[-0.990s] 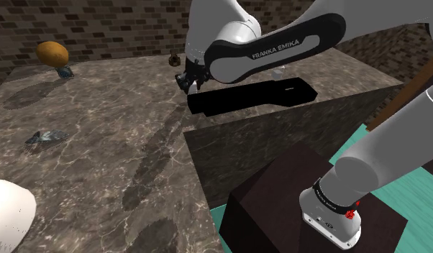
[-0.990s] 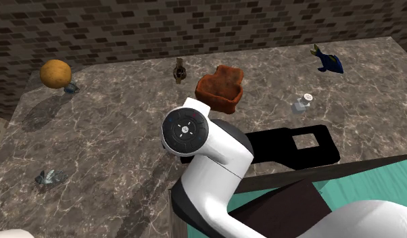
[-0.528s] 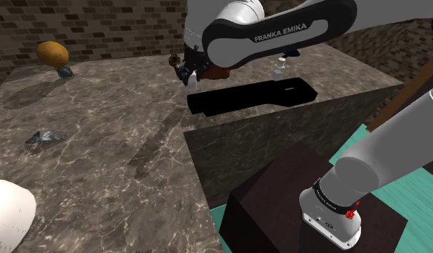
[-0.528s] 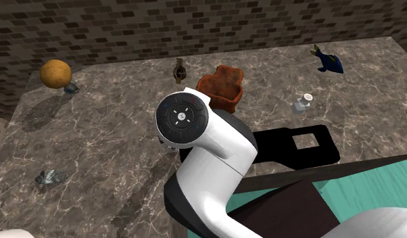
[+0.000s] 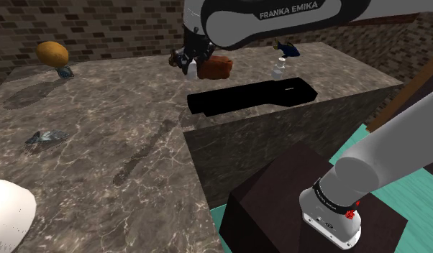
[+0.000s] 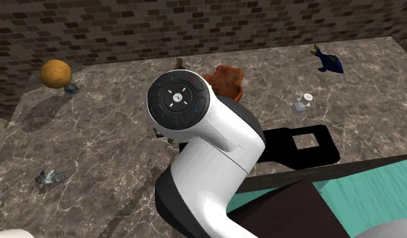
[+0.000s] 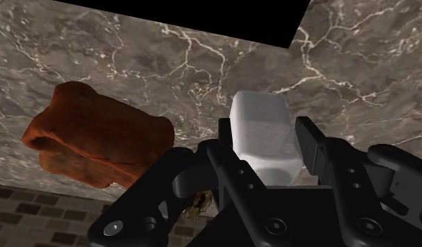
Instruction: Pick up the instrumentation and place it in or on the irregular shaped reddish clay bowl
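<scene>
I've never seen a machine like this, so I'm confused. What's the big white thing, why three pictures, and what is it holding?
The big white thing is a robot arm, standing on a dark box. At its end is a black tool with two fingers, like tongs. One picture looks from beside the box, one from higher up over the arm, and one from a camera on the hand. In the hand picture the fingers clasp a white-grey block. Close by is a lumpy reddish bowl, where the block should go. The marble table also holds a flat black slab, a round orange thing, a small blue thing and a small whitish bottle.
</scene>
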Available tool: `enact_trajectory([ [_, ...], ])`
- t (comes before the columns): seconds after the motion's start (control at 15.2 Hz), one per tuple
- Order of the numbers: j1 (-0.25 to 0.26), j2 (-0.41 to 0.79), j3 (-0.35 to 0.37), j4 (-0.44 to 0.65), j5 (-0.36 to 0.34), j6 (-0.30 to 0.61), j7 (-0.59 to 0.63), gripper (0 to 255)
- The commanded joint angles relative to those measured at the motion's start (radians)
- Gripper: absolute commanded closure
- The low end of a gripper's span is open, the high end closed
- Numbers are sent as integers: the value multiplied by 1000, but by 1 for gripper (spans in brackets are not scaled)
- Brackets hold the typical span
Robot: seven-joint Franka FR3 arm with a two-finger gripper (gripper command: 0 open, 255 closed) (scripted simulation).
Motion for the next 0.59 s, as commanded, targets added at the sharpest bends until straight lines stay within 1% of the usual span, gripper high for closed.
enact_trajectory([
  [0.0, 0, -4, -3, 22, 6, -25, -9, 255],
  [0.53, 0, -4, -6, 129, 16, -130, -31, 255],
])
